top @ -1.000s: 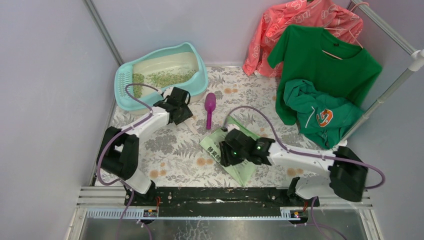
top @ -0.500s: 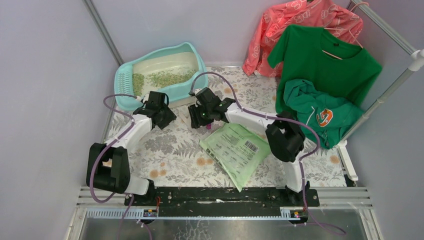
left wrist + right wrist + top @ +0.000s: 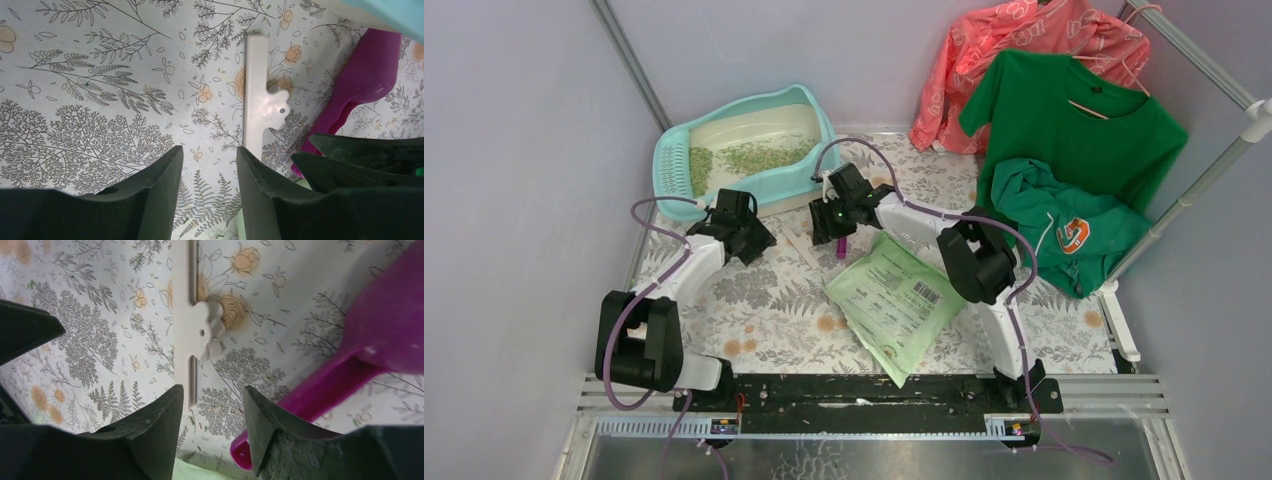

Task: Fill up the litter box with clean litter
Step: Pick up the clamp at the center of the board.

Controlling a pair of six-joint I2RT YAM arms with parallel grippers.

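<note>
1. Top view: the left arm rises from its base at lower left with a bent elbow. Its left gripper [image 3: 746, 240] points down at the floral-print tablecloth [image 3: 754, 300], just below the litter box. The right arm folds leftward across the centre, with the right gripper [image 3: 829, 225] low over a purple plastic scoop [image 3: 841, 247]. The large turquoise-rimmed plastic litter box [image 3: 769, 185] sits upper left. The pale-green granular clean litter [image 3: 759, 155] lies in a loose band across its cream basin. A flat light-green printed plastic bag [image 3: 894, 300] lies at centre.
2. Left wrist view: the black jaws stand partly apart with nothing between them. Beyond them lies a slim white plastic clip [image 3: 257, 100] with a flower-shaped knob, and the glossy scoop is at right.
3. Right wrist view: the jaws are likewise partly spread and empty above the clip. The scoop's handle slants toward the lower centre.
</note>
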